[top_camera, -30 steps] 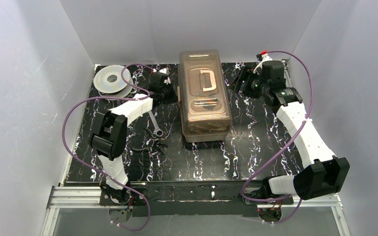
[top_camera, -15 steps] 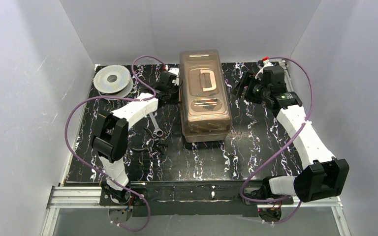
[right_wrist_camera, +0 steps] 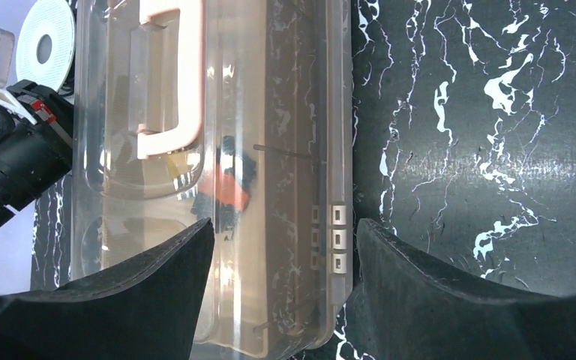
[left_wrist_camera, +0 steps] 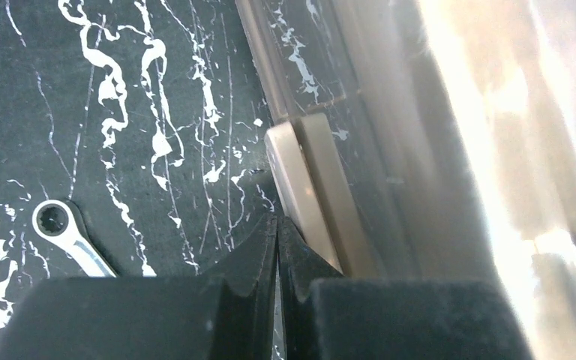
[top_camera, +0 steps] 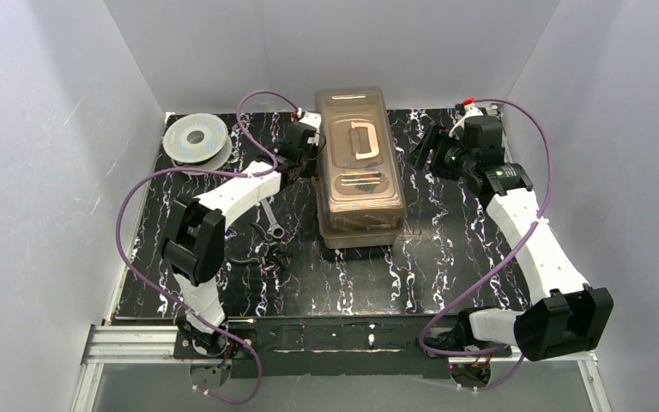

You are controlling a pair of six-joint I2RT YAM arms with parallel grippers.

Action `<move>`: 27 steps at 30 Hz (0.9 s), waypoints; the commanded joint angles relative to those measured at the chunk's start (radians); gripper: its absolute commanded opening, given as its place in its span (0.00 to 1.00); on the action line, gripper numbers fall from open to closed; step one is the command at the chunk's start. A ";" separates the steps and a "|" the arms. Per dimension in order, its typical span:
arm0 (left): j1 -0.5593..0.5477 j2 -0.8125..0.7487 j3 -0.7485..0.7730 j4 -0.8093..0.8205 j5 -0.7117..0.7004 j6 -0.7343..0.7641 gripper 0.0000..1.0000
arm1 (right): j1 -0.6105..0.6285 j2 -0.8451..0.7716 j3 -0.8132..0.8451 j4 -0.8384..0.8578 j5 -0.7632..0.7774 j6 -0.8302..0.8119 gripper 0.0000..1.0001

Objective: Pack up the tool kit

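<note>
1. Your left gripper (top_camera: 302, 146) has risen a little and turned beside the tool kit (top_camera: 359, 172) since a second ago, and your right arm has shifted slightly
2. Left fingers are pressed together, tips just beside the beige latch (left_wrist_camera: 307, 187); the right gripper (top_camera: 425, 148) is spread and empty beside the kit, which sits closed at mid-mat
3. Pushing the latch could shove the kit sideways, or seal it with tools outside
4. Counted: one kit, one ratchet wrench (top_camera: 270, 219), one wire spool (top_camera: 195, 139); the small dark tools (top_camera: 266, 256) are too clumped to count
</note>
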 commanded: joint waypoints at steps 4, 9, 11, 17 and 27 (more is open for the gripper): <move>0.020 -0.182 -0.143 0.139 0.225 -0.143 0.00 | -0.048 -0.065 -0.063 0.068 -0.007 -0.001 0.77; 0.055 -0.374 -0.313 0.198 0.102 -0.147 0.00 | -0.073 -0.179 -0.187 0.167 0.059 -0.015 0.78; 0.056 -0.448 -0.369 0.178 0.011 -0.157 0.00 | -0.075 -0.245 -0.261 0.224 0.116 -0.030 0.79; 0.056 -0.726 -0.645 0.237 -0.232 -0.152 0.25 | -0.075 -0.516 -0.632 0.618 0.264 -0.118 0.86; 0.037 -1.034 -1.030 0.415 -0.537 0.041 0.98 | -0.075 -0.593 -0.943 0.870 0.346 -0.275 0.88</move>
